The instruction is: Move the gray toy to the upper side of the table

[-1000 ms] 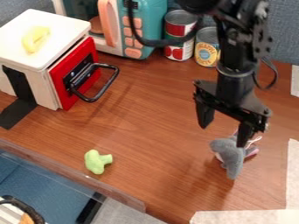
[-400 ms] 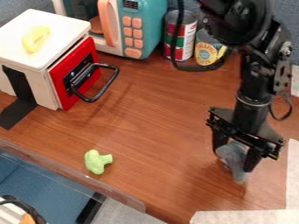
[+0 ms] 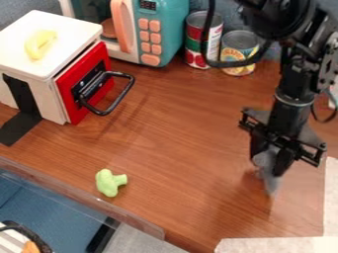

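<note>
The claw [image 3: 267,164] hangs in the lower right of the frame, its two fingers drawn in narrow and holding the gray toy [image 3: 269,174]. The toy's upper part sits between the fingers, with one on its left side and the other on its right as seen in the picture; the rest pokes out below the fingertips, pointing toward the bottom of the frame. Whether its low end touches the wooden table [image 3: 178,148] I cannot tell. The green toy broccoli [image 3: 109,182] lies well apart, in the lower left.
</note>
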`<state>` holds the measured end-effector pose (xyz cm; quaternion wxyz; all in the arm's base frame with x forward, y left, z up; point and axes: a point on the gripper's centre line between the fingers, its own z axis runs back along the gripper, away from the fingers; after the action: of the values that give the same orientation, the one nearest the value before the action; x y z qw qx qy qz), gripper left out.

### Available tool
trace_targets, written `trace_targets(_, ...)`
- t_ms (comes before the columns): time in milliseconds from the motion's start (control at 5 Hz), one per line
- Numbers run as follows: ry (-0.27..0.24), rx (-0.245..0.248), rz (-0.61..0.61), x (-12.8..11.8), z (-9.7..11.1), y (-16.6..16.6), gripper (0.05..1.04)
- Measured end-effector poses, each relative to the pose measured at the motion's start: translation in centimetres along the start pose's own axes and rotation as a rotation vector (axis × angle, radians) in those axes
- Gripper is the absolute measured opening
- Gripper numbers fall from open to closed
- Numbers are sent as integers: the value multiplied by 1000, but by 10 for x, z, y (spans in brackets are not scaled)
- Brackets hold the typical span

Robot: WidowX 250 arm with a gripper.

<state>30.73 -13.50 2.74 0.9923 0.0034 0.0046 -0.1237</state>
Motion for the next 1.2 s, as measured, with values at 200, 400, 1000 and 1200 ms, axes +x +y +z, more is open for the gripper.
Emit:
trace_targets(200,7,76,51,3,11,35,384)
trace_targets(400,-27,96,148,8,17,80,381)
trace_targets(1000,-77,156,259,40,0,141,381)
trace_targets(1200,-73,174,270,53,-12,148,381)
